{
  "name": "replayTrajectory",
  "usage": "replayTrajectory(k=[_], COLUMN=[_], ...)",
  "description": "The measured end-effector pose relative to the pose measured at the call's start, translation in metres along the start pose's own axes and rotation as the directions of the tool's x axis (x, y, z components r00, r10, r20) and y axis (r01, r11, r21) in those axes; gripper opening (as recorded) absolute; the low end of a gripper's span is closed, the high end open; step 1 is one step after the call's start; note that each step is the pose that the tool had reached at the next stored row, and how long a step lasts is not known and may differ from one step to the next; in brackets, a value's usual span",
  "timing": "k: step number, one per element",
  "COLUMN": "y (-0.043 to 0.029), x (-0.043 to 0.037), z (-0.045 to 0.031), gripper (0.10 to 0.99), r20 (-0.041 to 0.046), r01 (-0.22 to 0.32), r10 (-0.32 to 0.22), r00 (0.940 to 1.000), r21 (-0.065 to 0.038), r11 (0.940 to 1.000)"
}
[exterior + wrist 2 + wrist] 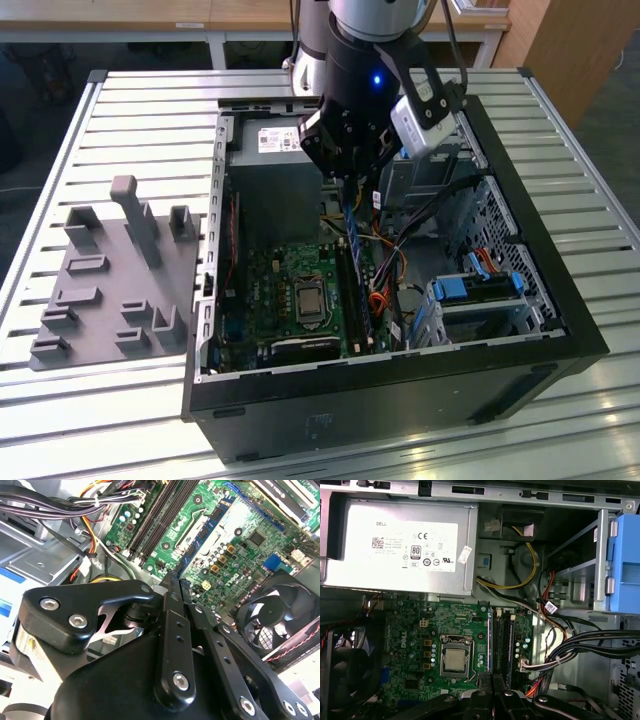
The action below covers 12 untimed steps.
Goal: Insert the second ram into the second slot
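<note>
**Ram poised over the slots: alignment is the risk**

The gripper [345,185] hangs above the open computer case [560,300], over the right side of the motherboard [270,290]. In the second wrist view the fingers [170,625] are drawn together to a narrow pinch, apparently clamped on the thin edge of the second ram [347,215]. In the exterior view the ram shows as a blue strip starting just under the gripper and running toward the near end of the memory slots [504,645]. I cannot tell whether it is held level or hanging by one end, nor whether the lower stretch of blue belongs to a stick already seated. I also cannot tell which slot is the target.

The slots lie side by side, so a small sideways offset could bring the edge down on the wrong slot or on the ridge between them. A tilted stick would seat one end first and jam. The grip is thin, so pressing down could let the board slide between the fingers. The cable bundle [590,645] runs just right of the slots and could snag. A grey fixture [110,280] sits on the worktop [130,100], well apart on the exterior view's left.
</note>
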<state>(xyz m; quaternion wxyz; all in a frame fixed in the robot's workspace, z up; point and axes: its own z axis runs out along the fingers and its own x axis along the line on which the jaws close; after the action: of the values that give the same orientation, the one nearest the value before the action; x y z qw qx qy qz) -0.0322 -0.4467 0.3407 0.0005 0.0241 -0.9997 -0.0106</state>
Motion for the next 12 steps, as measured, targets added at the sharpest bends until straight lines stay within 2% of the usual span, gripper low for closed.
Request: replayTrajectory(k=[12], y=[-0.0002], x=[0.0000], z=[0.0039], gripper=[0.129], r20=[-0.0008], r01=[-0.001], r10=[0.001], r00=[1.0000], r21=[0.000], r11=[1.0000])
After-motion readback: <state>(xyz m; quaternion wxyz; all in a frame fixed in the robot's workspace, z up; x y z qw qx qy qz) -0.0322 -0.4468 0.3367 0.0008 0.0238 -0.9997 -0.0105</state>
